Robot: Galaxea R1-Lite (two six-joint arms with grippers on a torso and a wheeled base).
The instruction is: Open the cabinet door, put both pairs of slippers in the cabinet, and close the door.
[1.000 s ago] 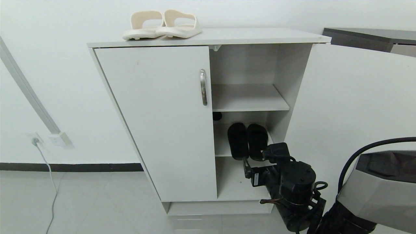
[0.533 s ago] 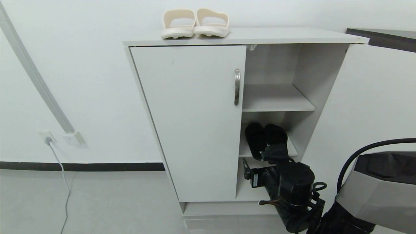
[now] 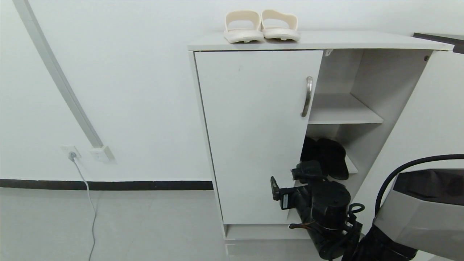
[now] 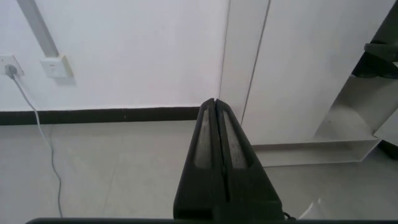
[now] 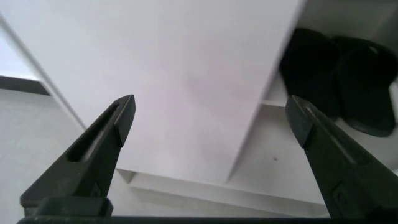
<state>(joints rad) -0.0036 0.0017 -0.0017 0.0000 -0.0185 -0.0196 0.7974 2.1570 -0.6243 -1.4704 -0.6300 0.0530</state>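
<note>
White cabinet (image 3: pixel 362 36): left door (image 3: pixel 253 137) is shut and right door (image 3: pixel 435 119) is swung wide open, so the opening part looks sorted.
Black slippers (image 3: pixel 328 157): inside already, side by side on the middle shelf (image 3: pixel 351 167), half hidden behind the shut door's edge.
Cream slippers (image 3: pixel 261 26): parked as a snug pair on the cabinet top, above the shut door.
Upper shelf (image 3: pixel 340 108): sits right above the black pair, and it's my pick for the cream ones.
Right gripper (image 5: pixel 210 109): jaws spread wide and holding nothing, low in front of the cabinet, by the bottom of the shut door and just outside the opening.
Left gripper (image 4: pixel 216 104): jaws pressed together on nothing, hanging over the floor (image 4: pixel 112 168) off the cabinet's left side.
Step in hand: imo it's fetching the cream pair, so roughly halfway through.
How I'd do it: rise straight up well off the door face, come in over the top, and pinch both slippers together across their touching inner edges so they travel as one. Then swing round to the open side and slide them in flat.
Watch out: the handle (image 3: pixel 307 96) sticks out on the way up, and a one-slipper grab probably knocks the other off.
</note>
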